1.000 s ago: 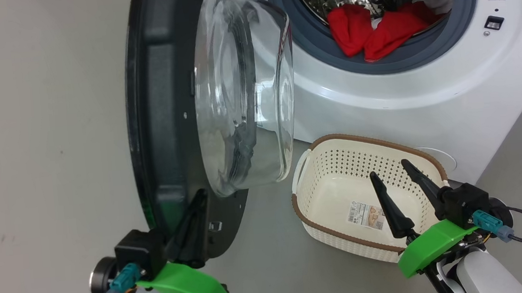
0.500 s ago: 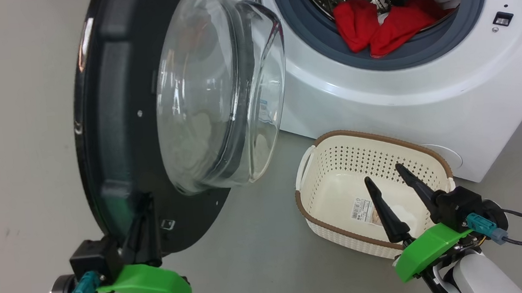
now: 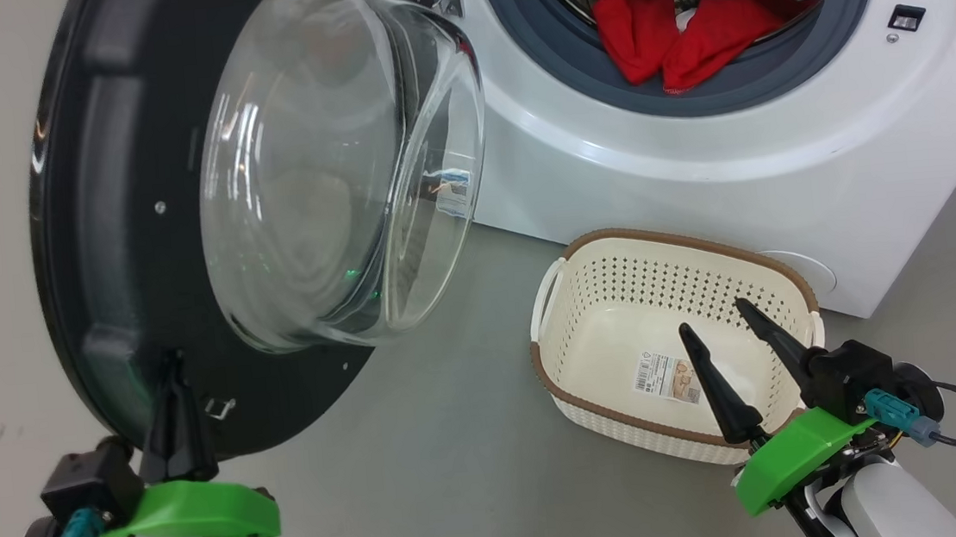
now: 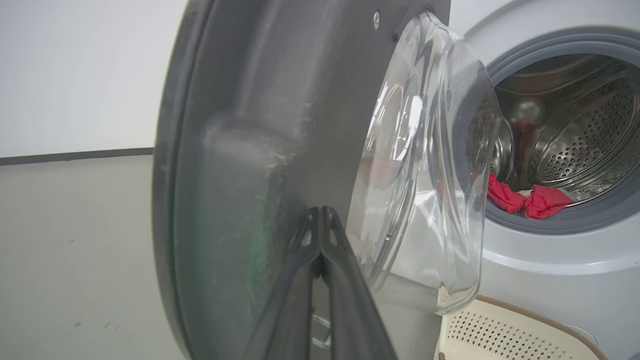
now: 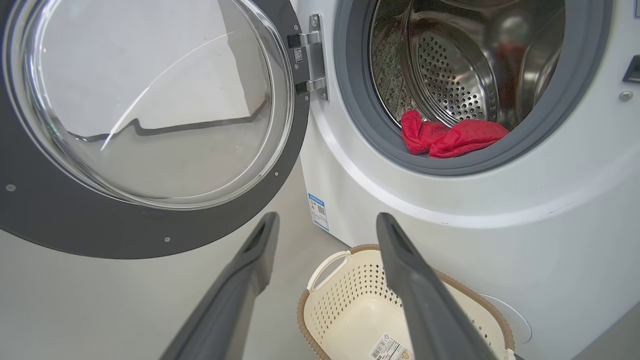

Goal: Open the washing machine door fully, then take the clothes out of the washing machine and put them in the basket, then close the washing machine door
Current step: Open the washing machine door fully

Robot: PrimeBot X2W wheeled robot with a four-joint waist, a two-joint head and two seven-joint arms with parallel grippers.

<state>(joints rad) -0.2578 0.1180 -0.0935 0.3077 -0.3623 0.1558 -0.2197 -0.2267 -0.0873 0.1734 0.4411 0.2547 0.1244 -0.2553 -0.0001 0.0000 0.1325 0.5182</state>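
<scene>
well, barcode label (image 3: pixel 666 377) in basket (image 3: pixel 661 287), blue sticker (image 5: pixel 317 212) on washing machine (image 3: pixel 694 163), unreadable

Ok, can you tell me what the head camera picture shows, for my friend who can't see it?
The washing machine door is swung wide open, with the shut left gripper against its lower inside. Red clothes lie in the washing machine; the open right gripper hovers over the empty basket.
</scene>
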